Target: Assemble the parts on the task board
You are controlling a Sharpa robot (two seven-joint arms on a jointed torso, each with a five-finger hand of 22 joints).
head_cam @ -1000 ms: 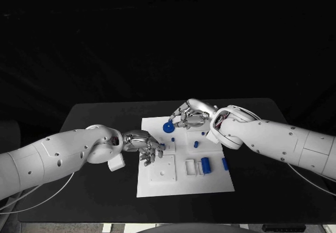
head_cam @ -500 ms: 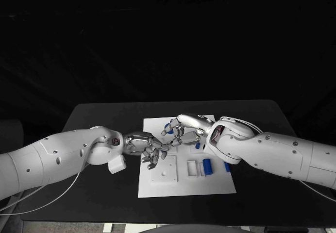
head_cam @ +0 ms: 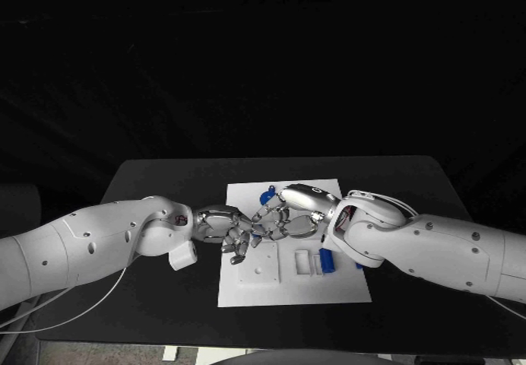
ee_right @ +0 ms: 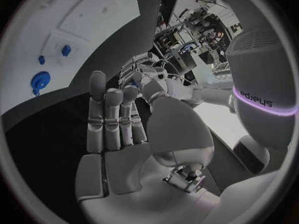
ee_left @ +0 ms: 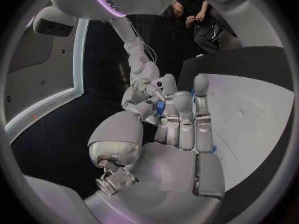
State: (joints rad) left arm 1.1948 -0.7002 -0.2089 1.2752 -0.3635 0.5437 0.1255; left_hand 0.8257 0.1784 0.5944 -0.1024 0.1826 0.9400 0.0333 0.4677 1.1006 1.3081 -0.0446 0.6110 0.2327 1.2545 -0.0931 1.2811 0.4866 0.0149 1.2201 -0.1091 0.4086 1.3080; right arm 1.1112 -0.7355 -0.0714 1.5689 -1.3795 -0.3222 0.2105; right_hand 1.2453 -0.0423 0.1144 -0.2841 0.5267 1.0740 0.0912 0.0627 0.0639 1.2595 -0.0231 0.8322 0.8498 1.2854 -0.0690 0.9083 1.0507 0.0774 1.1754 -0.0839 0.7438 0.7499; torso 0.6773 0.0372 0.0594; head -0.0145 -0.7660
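Observation:
The white task board (head_cam: 290,289) lies mid-table. A blue round part (head_cam: 267,197) with a short stem lies on the board's far side, free of both hands; the right wrist view shows it as a blue disc (ee_right: 40,80) near two small blue parts (ee_right: 65,50). My right hand (head_cam: 287,214) hovers over the board just nearer than that disc, fingers bent and holding nothing. My left hand (head_cam: 229,230) reaches over the board's left edge, fingers spread downward, and its fingertips meet the right hand's. Bits of blue (ee_left: 160,107) show between the left fingers (ee_left: 181,114).
A blue cylinder (head_cam: 324,261) stands beside white blocks (head_cam: 298,262) on the board's near right. A white square plate (head_cam: 258,271) sits at the near left. My right forearm (head_cam: 438,247) covers the board's right edge. Black table (head_cam: 164,182) surrounds the board.
The right hand has moved away from the blue round part, which still lies on the board's far side. It has come nearer and leftward until its fingers meet the left hand's.

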